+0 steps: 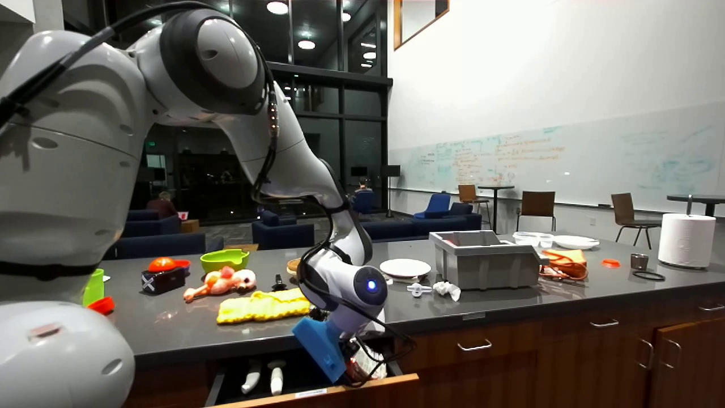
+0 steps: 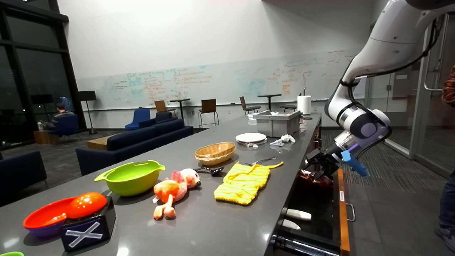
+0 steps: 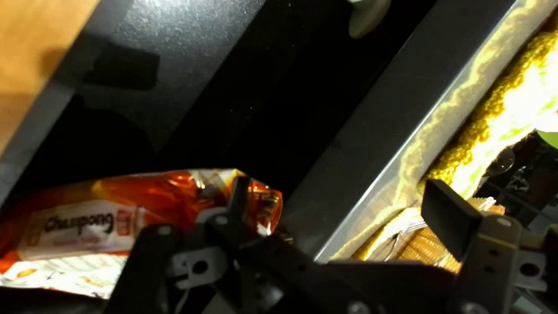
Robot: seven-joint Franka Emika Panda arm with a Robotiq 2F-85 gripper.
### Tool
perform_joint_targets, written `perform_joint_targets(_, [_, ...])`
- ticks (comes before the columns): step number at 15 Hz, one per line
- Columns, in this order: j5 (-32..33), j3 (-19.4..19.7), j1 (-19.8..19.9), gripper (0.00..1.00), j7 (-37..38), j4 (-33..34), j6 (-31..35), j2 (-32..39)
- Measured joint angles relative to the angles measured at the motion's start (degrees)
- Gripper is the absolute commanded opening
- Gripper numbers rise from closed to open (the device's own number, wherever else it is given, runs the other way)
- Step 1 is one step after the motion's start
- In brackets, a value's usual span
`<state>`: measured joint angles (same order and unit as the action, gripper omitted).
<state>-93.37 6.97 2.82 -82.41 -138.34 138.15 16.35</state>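
Observation:
My gripper [image 3: 344,211] is open, with its fingers wide apart and nothing between them. In an exterior view the gripper [image 2: 314,169] is low at the far end of the open drawer [image 2: 343,217]. A shiny red noodle packet [image 3: 83,226] lies in the drawer, beside and partly behind the left finger in the wrist view; I cannot tell if they touch. The packet also shows in an exterior view [image 1: 368,362], partly hidden by the wrist and cables. Two white-handled items [image 1: 276,378] lie in the drawer. A yellow knitted cloth [image 2: 243,183] lies on the counter near its edge.
On the counter are a wicker basket [image 2: 215,153], a pink plush [image 2: 179,186], a green bowl [image 2: 131,177], a black box [image 2: 89,227], a white plate [image 1: 405,267], crumpled tissue [image 1: 447,290] and a grey bin [image 1: 487,263]. A person [image 2: 448,199] stands at the edge of an exterior view.

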Motion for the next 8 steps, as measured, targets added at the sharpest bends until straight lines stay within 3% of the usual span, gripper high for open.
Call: perform_joint_targets(8, [5.32,-0.53,-0.01,1.0,1.47,-0.43,-2.16,-3.08])
